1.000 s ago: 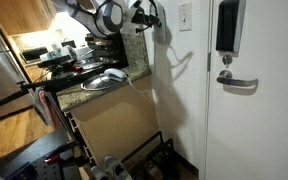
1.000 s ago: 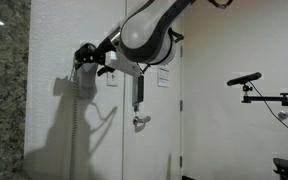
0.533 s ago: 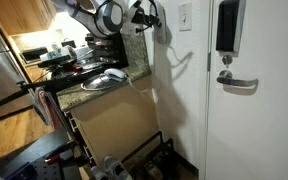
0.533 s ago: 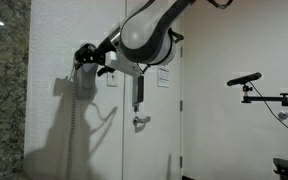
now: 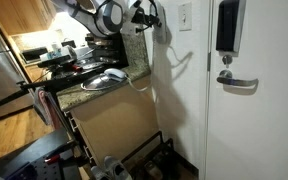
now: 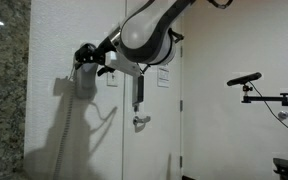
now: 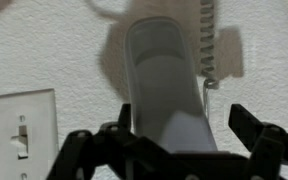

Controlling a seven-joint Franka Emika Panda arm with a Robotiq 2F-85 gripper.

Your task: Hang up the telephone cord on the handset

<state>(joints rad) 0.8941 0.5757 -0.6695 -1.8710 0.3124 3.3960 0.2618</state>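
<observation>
In the wrist view the light-grey handset (image 7: 164, 85) stands upright on the white wall, filling the middle. The whitish coiled telephone cord (image 7: 207, 45) hangs just beside its right edge. My gripper (image 7: 174, 140) is open, with one dark finger on each side of the handset's lower end; the right finger stands clear of it. In both exterior views the gripper (image 5: 149, 15) (image 6: 84, 55) is against the wall. In an exterior view the handset sits below the gripper and the cord (image 6: 76, 125) droops down from it.
A white switch plate (image 7: 22, 135) is on the wall left of the handset in the wrist view, but right of it in an exterior view (image 5: 186, 15). A door carries a black box (image 5: 227, 25) and a lever handle (image 5: 236, 83). A counter with pans (image 5: 94, 78) is close by.
</observation>
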